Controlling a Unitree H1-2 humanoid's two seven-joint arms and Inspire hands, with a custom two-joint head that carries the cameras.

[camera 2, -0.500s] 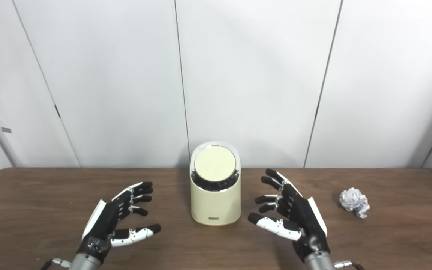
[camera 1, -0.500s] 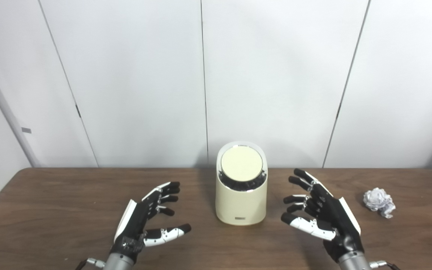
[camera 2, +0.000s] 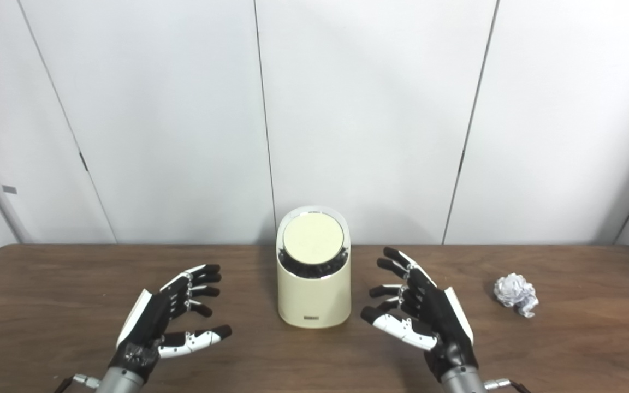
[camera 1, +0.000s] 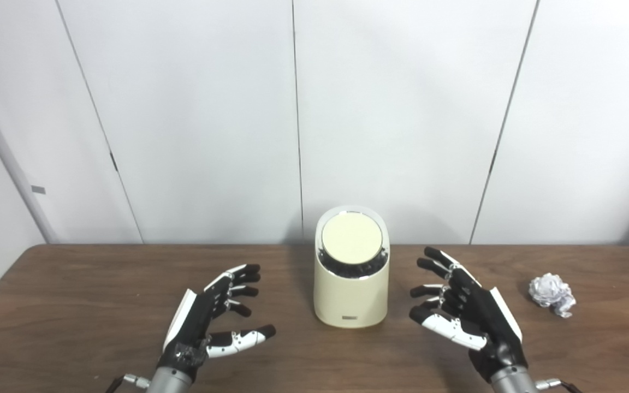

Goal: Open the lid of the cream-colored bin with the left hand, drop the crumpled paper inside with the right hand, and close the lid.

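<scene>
Dark wood worktop (camera 1: 74, 305) carries everything. Nearest, the left hand (camera 1: 205, 316) and right hand (camera 1: 467, 314) hover with fingers (camera 1: 238, 273) spread wide, holding nothing. Between them stands the cream-colored bin (camera 1: 351, 295), lid (camera 1: 351, 237) shut. The crumpled paper (camera 1: 551, 293) lies right of the right hand.

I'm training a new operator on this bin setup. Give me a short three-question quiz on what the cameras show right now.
1. True or false: the lid of the bin is shut.
2. Which side of the bin does the crumpled paper lie on: A) the left hand's side, B) the right hand's side, C) inside the bin?
3. Fill in: the left hand and right hand are both ____ and hold nothing.

Key:
1. True; the round lid sits in its rim.
2. B; the paper rests on the table, beyond the right hand.
3. Open; the fingers are spread, on either side of the bin and apart from it.
</scene>
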